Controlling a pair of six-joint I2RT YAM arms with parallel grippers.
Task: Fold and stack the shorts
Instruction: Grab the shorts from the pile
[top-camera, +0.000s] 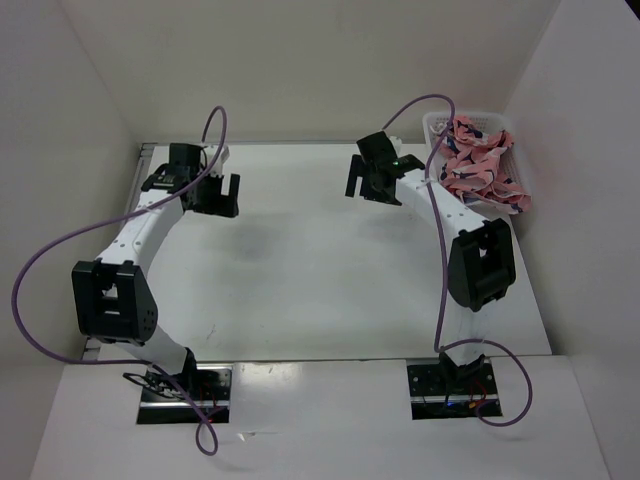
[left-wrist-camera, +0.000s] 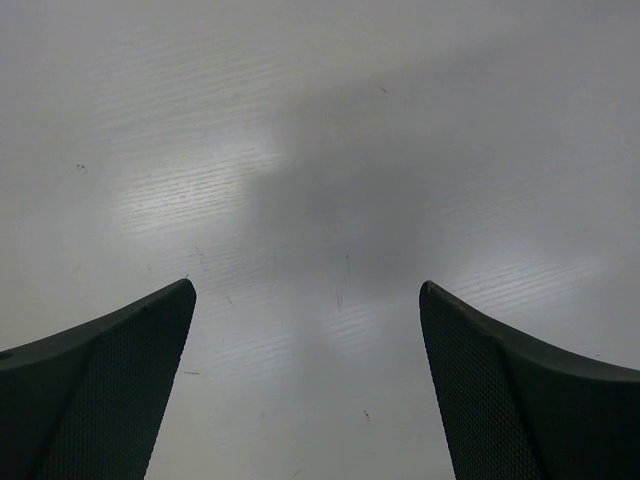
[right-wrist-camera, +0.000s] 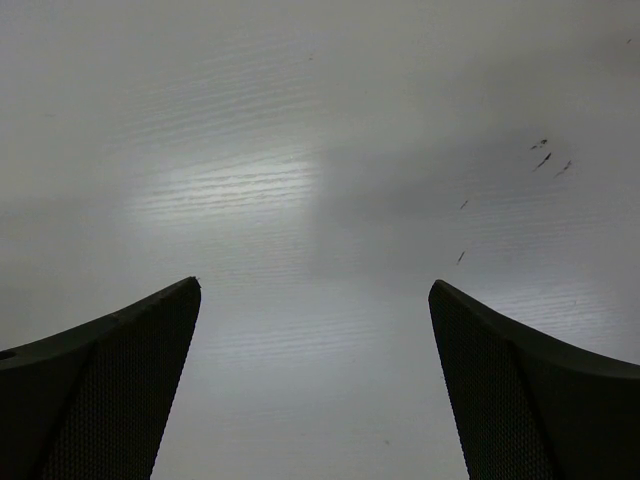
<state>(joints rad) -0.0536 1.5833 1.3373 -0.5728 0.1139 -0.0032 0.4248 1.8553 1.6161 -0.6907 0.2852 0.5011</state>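
White arms (top-camera: 140, 232) (top-camera: 447, 212) elbow-bent, end effectors (top-camera: 215, 197) (top-camera: 368, 185) agape

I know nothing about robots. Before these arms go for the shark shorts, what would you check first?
1. Is the left gripper open and empty: ok.
2. Is the right gripper open and empty: ok.
3. Are the shorts located: ok, bunched in the white basket at the far right corner.
4. Is the nearer arm chosen: ok, the right gripper hangs beside the basket.
5. Is there folding space: ok, white table shows beneath both grippers.
6. How many shorts are in the pile: cannot tell.
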